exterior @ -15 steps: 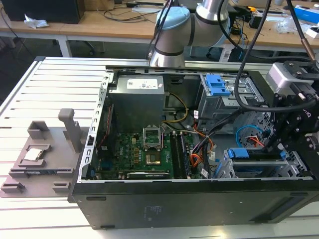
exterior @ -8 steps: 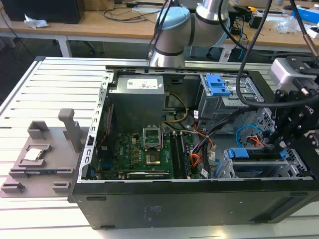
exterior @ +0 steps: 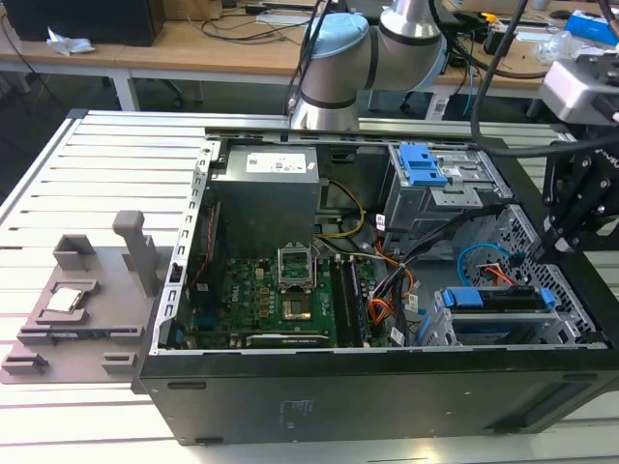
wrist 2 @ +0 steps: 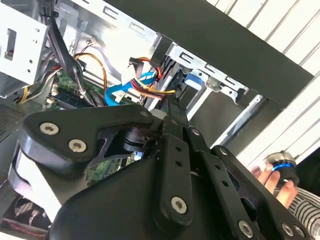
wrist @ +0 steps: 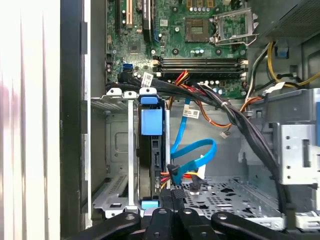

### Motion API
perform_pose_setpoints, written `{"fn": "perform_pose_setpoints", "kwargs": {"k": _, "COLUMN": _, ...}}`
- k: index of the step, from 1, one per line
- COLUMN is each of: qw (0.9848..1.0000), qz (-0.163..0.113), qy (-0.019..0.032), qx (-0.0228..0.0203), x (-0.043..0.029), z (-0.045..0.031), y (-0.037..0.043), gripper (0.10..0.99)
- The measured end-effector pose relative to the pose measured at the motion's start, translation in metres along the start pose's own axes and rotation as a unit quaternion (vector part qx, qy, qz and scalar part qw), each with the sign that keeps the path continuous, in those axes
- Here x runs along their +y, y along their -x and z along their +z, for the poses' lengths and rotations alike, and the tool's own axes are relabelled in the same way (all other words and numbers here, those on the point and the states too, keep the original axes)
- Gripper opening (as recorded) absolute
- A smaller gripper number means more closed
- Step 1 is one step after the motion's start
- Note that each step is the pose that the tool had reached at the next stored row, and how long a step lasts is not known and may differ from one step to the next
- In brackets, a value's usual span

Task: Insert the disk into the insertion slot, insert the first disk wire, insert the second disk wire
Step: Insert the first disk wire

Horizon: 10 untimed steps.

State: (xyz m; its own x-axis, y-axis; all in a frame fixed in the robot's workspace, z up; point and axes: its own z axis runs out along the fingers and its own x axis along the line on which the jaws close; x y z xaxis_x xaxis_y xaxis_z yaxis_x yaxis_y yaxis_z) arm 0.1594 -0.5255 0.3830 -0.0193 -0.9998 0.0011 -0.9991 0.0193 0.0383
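Item: disk, blue-framed, lodged edge-on in the insertion slot, the silver cage in the case corner nearest the exterior view's right edge of the counter, presumably so its connectors faced the loose leads. My tool was closed just beside the red-yellow-black connector, with the blue wire adjacent; I could not tell whether it pinched anything. Writing: white cable tags, illegible.

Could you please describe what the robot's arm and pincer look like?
The arm is built from silver-grey tubes with rounded, pale blue-grey joint caps, and black cables run beside it. The pincer is matt black, made of flat linked bars with rounded ends, fastened by silver screws.
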Motion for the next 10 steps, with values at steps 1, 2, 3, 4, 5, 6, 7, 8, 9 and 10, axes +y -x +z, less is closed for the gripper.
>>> {"fn": "perform_pose_setpoints", "kwargs": {"k": 1, "qw": 1.0000, "qz": 0.000, "qy": 0.0000, "qx": 0.0000, "x": 0.0001, "z": -0.0019, "y": 0.0000, "gripper": 0.106}}
{"fn": "perform_pose_setpoints", "kwargs": {"k": 2, "qw": 1.0000, "qz": 0.000, "qy": 0.0000, "qx": 0.0000, "x": 0.0002, "z": -0.0038, "y": 0.0000, "gripper": 0.106}}
{"fn": "perform_pose_setpoints", "kwargs": {"k": 3, "qw": 1.0000, "qz": 0.000, "qy": 0.0000, "qx": -0.0002, "x": 0.0001, "z": -0.0039, "y": 0.0000, "gripper": 0.106}}
{"fn": "perform_pose_setpoints", "kwargs": {"k": 4, "qw": 1.0000, "qz": 0.000, "qy": 0.0000, "qx": -0.0002, "x": 0.0002, "z": -0.0039, "y": 0.0000, "gripper": 0.106}}
{"fn": "perform_pose_setpoints", "kwargs": {"k": 5, "qw": 1.0000, "qz": 0.000, "qy": 0.0000, "qx": 0.0000, "x": 0.0001, "z": -0.0041, "y": 0.0000, "gripper": 0.106}}
{"fn": "perform_pose_setpoints", "kwargs": {"k": 6, "qw": 1.0000, "qz": 0.000, "qy": 0.0000, "qx": 0.0000, "x": 0.0002, "z": -0.0042, "y": 0.0000, "gripper": 0.106}}
{"fn": "perform_pose_setpoints", "kwargs": {"k": 7, "qw": 1.0000, "qz": 0.000, "qy": 0.0000, "qx": -0.0001, "x": 0.0002, "z": -0.0046, "y": 0.0000, "gripper": 0.106}}
{"fn": "perform_pose_setpoints", "kwargs": {"k": 8, "qw": 1.0000, "qz": 0.000, "qy": 0.0000, "qx": 0.0000, "x": 0.0002, "z": -0.0050, "y": 0.0000, "gripper": 0.106}}
{"fn": "perform_pose_setpoints", "kwargs": {"k": 9, "qw": 1.0000, "qz": 0.000, "qy": 0.0000, "qx": -0.0001, "x": 0.0002, "z": -0.0050, "y": 0.0000, "gripper": 0.106}}
{"fn": "perform_pose_setpoints", "kwargs": {"k": 10, "qw": 1.0000, "qz": 0.000, "qy": 0.0000, "qx": 0.0000, "x": 0.0002, "z": -0.0051, "y": 0.0000, "gripper": 0.106}}
